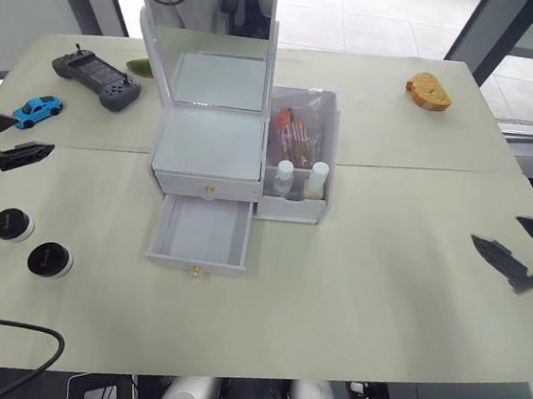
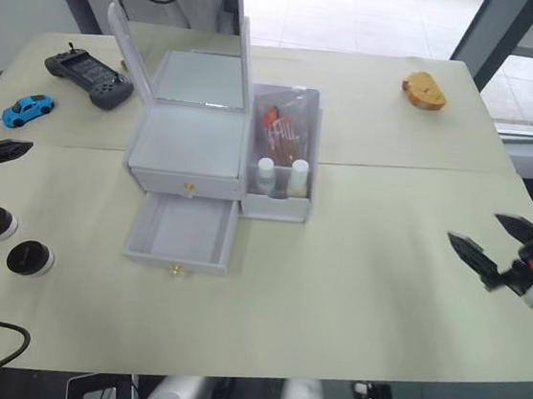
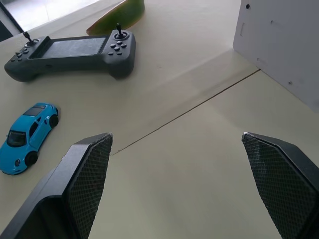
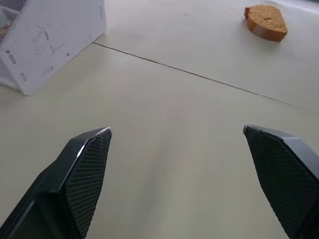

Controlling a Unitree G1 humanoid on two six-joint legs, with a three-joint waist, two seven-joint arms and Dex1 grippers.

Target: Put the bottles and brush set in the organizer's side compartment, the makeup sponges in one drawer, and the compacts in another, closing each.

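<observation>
The white organizer [image 1: 207, 149] stands mid-table with its mirror lid upright. Its upper drawer [image 1: 206, 187] is shut; the lower drawer [image 1: 200, 232] is pulled out and looks empty. The side compartment [image 1: 328, 154] holds the brush set [image 1: 293, 133] and both bottles, the short one [image 1: 286, 176] and the taller one [image 1: 318, 177]. Two black-topped compacts [image 1: 11, 224] [image 1: 50, 260] lie on the table at front left. The makeup sponges are out of view. My left gripper [image 1: 33, 133] hovers open above the compacts' far side. My right gripper [image 1: 495, 229] hangs open at the table's right edge, holding nothing.
A grey game controller [image 1: 97, 77], a blue toy car [image 1: 38, 110] and a green object [image 1: 139, 66] lie at the back left. An orange bread-shaped toy [image 1: 429, 91] sits at the back right. A black cable [image 1: 25, 328] crosses the front left corner.
</observation>
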